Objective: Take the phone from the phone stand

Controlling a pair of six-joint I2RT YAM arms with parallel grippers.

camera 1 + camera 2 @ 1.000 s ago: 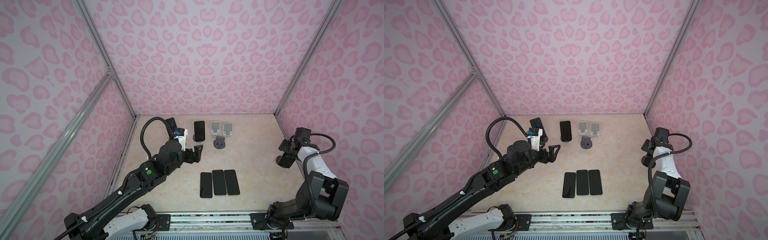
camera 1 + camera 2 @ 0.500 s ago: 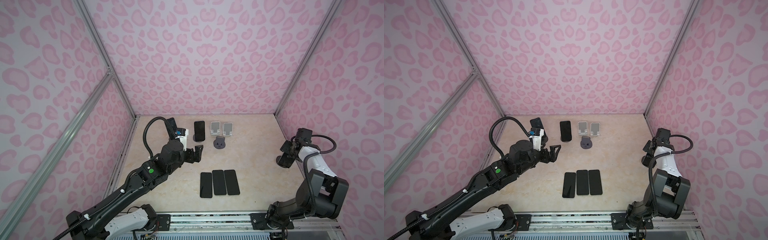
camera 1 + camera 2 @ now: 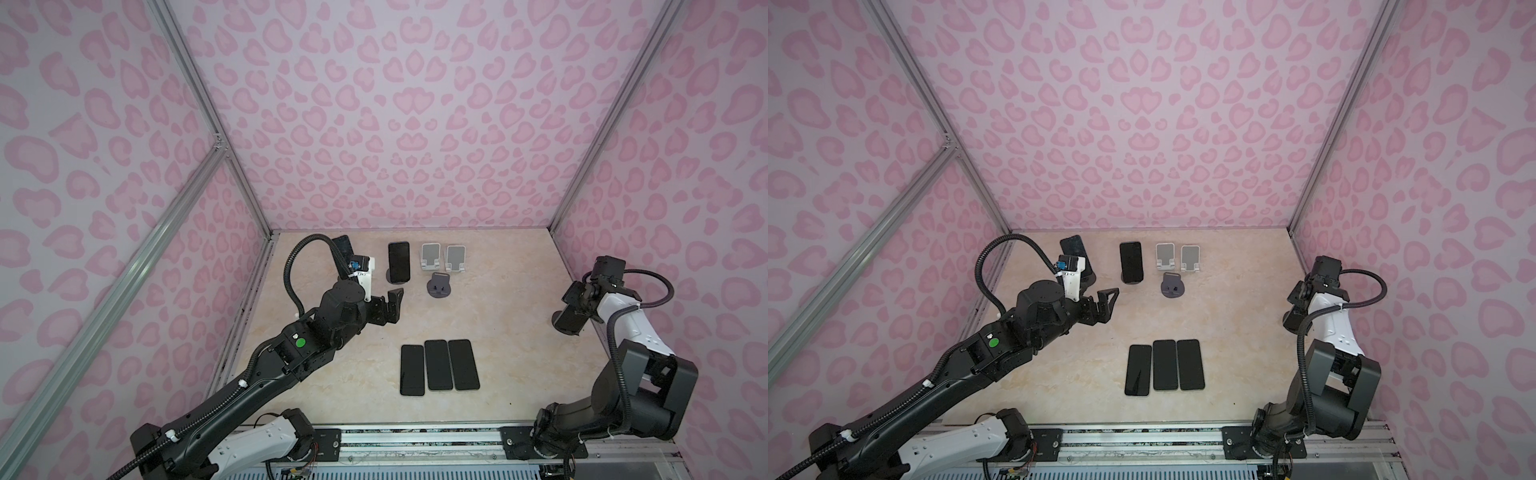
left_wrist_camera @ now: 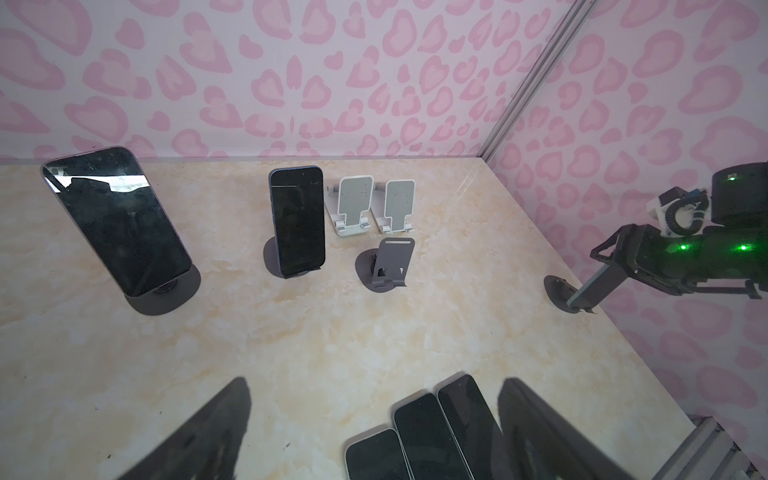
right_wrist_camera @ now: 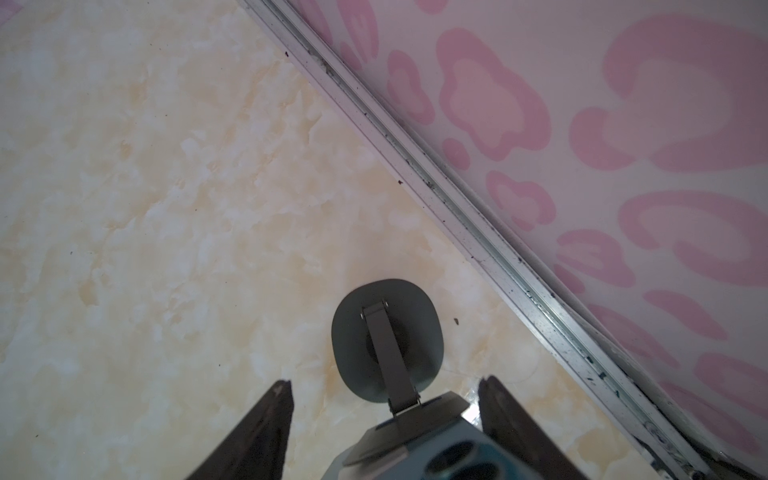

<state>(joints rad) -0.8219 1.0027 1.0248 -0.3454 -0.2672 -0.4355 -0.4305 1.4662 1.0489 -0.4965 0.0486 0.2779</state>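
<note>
1. Phones were the job: the one to take off was a slim phone with a grey-blue back (image 5: 415, 449). It leaned on a dark grey stand with a round foot (image 5: 353, 332), near the pink spotted wall (image 5: 623, 124) at the right side of the pale marble worktop (image 5: 166, 208).
2. The right hand (image 5: 386, 380) reached down over that phone with one finger on each side, so it could pinch the thin edges. One finger looked very near the phone, but the other had a gap, so the hand was open and held nothing yet.
3. The left hand (image 3: 392, 307) hung wide open and empty above the worktop, well apart, likely so it would not get in the way.
4. Three flat black phones (image 3: 438, 365) lay side by side at the front, probably ones already off their stands.
5. Two more black phones (image 4: 297, 220) stood on stands at the back, beside two white stands (image 4: 353, 205) and a small grey stand (image 4: 388, 262), all empty.
6. Next, I think the right hand needed to squeeze shut, then lift gently so the stand did not tip.
</note>
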